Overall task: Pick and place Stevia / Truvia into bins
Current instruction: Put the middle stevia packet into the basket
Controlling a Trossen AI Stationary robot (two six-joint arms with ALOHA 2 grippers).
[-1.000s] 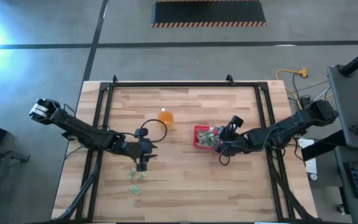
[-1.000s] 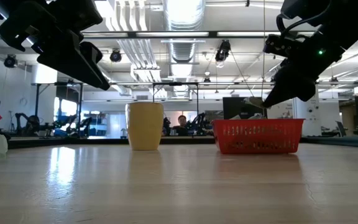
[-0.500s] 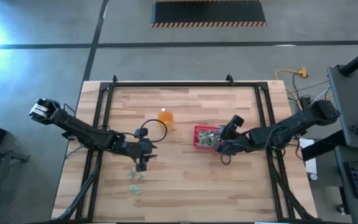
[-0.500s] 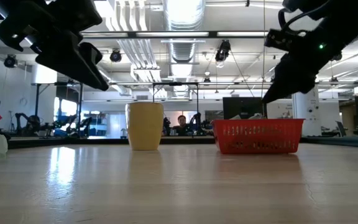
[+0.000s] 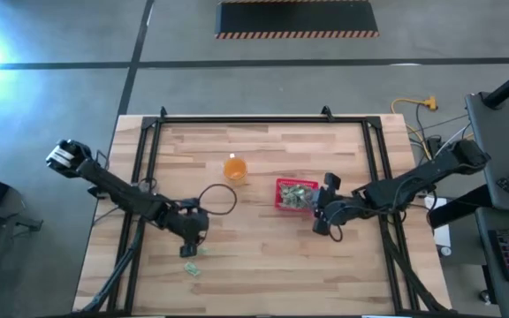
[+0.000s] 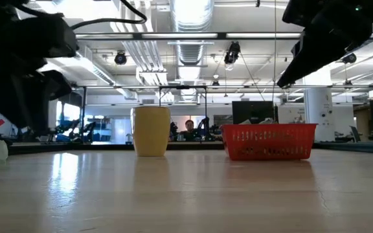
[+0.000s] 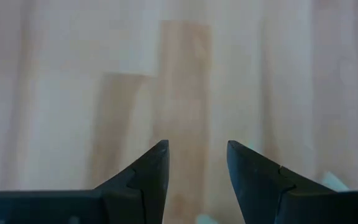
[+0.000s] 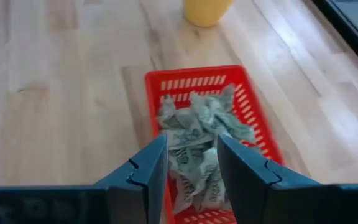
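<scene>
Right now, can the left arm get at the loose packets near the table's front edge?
Probably yes. The left gripper hangs open just above the loose packets, with bare wood between; nothing blocks it. The right gripper is over by the red basket.

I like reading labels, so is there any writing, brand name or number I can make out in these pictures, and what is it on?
No text can be read.
Green-and-white paper packets in the red plastic basket: print too blurred to read.
Translucent orange cup: no marking shows.

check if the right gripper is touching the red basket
Apart. In the low view the right gripper hangs above the red basket, with background showing between them.
</scene>
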